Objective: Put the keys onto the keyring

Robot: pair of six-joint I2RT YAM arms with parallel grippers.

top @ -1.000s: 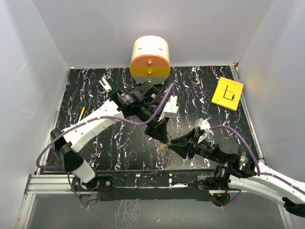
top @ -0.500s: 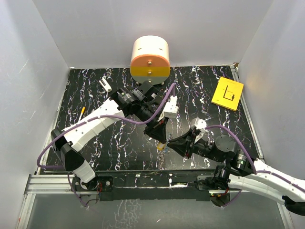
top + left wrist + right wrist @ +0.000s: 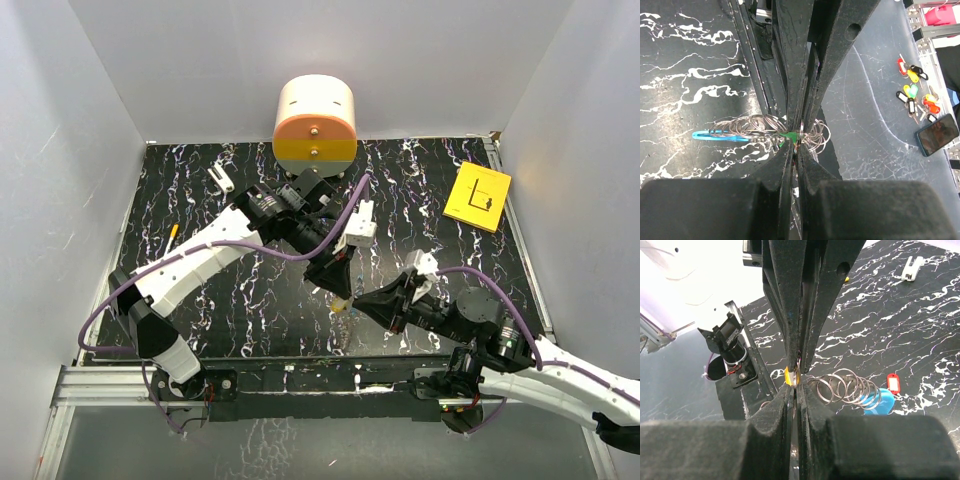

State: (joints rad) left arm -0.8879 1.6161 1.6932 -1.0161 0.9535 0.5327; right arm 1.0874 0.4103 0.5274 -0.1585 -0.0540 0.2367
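My left gripper (image 3: 340, 292) and right gripper (image 3: 362, 298) meet tip to tip above the near middle of the table. Both are shut on one thin metal keyring (image 3: 799, 371) with a yellow tag (image 3: 788, 375), also seen from above (image 3: 340, 306). A chain of linked rings (image 3: 845, 387) hangs from that keyring and also shows in the left wrist view (image 3: 762, 127). At its far end are a blue key head (image 3: 881, 401) and a red one (image 3: 894, 382). The blue head (image 3: 715, 135) and a green head (image 3: 786, 136) show in the left wrist view.
An orange and white drum (image 3: 315, 120) stands at the back middle. A yellow booklet (image 3: 478, 196) lies at the back right, a white clip (image 3: 221, 180) at the back left, and a thin yellow stick (image 3: 173, 235) at the left edge. White walls enclose the table.
The right gripper slid a little left toward the left gripper, then eased back slightly right. The left gripper stayed almost still with the yellow tag under it.
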